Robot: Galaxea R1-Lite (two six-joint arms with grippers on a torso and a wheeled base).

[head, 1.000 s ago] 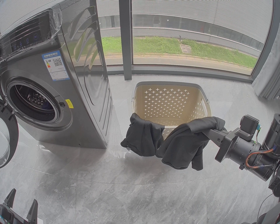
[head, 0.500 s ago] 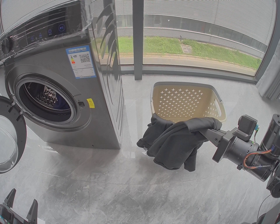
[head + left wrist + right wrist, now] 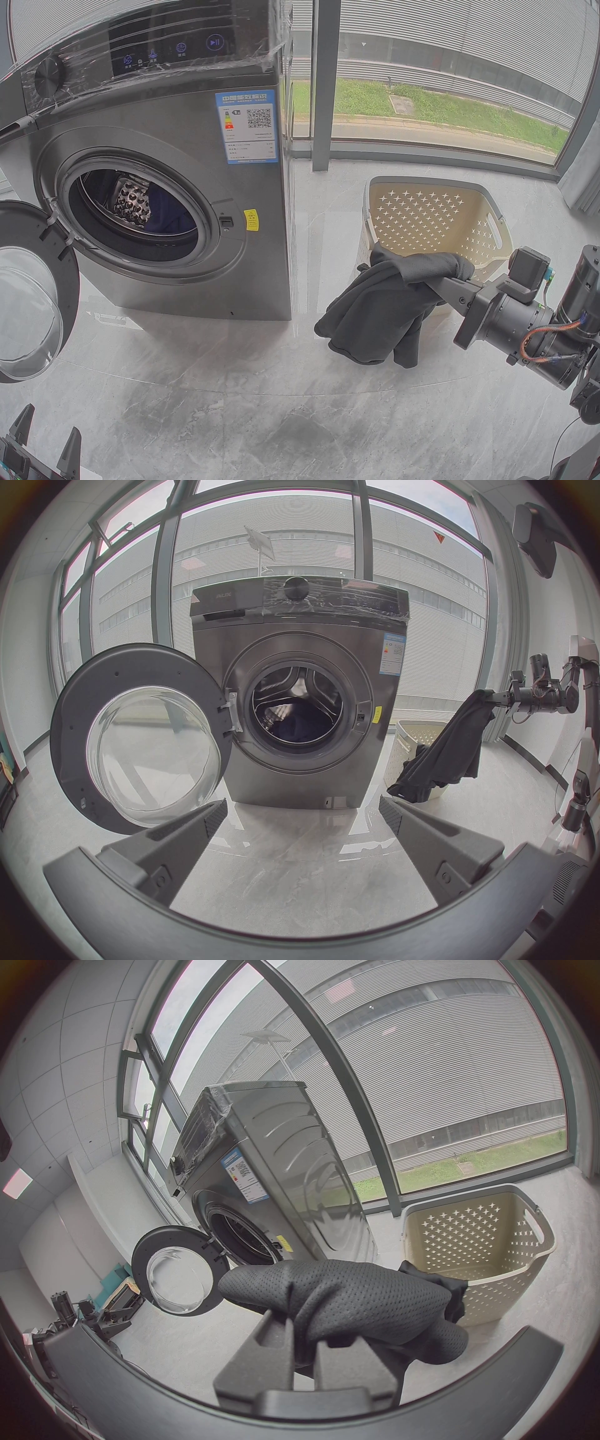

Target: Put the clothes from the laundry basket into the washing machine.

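My right gripper [image 3: 445, 285] is shut on a dark grey garment [image 3: 381, 306], held in the air in front of the beige laundry basket [image 3: 437, 185]. The cloth hangs down toward the floor, and its far end rests against the basket's near rim. From the right wrist the garment [image 3: 350, 1297] drapes over my right gripper [image 3: 303, 1347]. The grey washing machine [image 3: 187, 112] stands to the left with its round door [image 3: 31, 294] swung wide and the drum [image 3: 134, 209] exposed. Dark cloth lies inside the drum [image 3: 294, 720]. My left gripper [image 3: 309, 836] is open and low, facing the machine.
A window wall with a dark post [image 3: 325, 81] runs behind the basket. A grey curtain [image 3: 581, 169] hangs at the far right. Bare marble floor [image 3: 250, 400] stretches between the machine, the basket and my grippers.
The head camera has turned left, so machine and basket sit further right in view. The garment, earlier spread along the basket's rim, has gathered into one hanging bundle at the right gripper.
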